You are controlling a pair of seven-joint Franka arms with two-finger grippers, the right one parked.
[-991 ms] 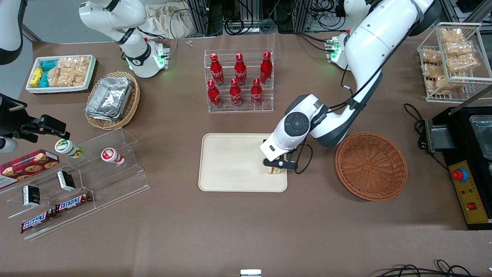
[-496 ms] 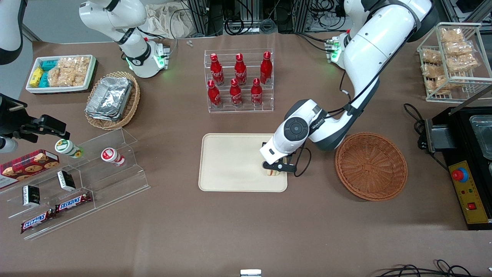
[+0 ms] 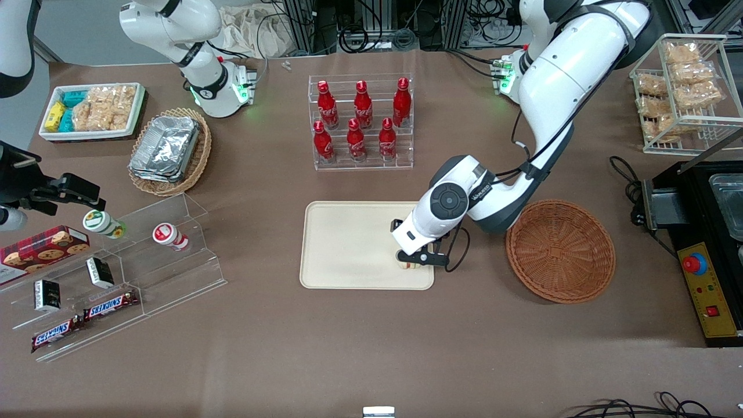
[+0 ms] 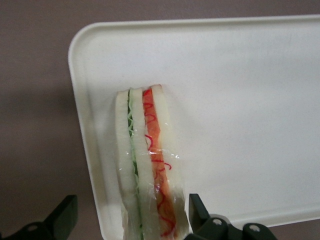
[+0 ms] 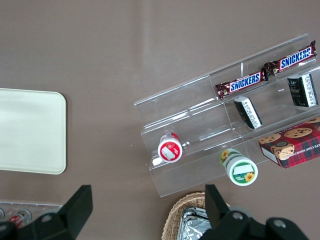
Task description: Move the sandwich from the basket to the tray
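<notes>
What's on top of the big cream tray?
Only the sandwich sits on the tray, near a corner. The open tool hangs over it, covering most of it from the front camera.

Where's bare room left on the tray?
Most of the tray is bare, from the sandwich toward the parked arm's end. Crowded only at its basket-side edge, where the gripper hangs open over the sandwich.

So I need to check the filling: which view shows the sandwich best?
The left wrist view: the sandwich lies on the tray between the open gripper fingers, layers clear. The front view shows a sliver; the right wrist view none.
</notes>
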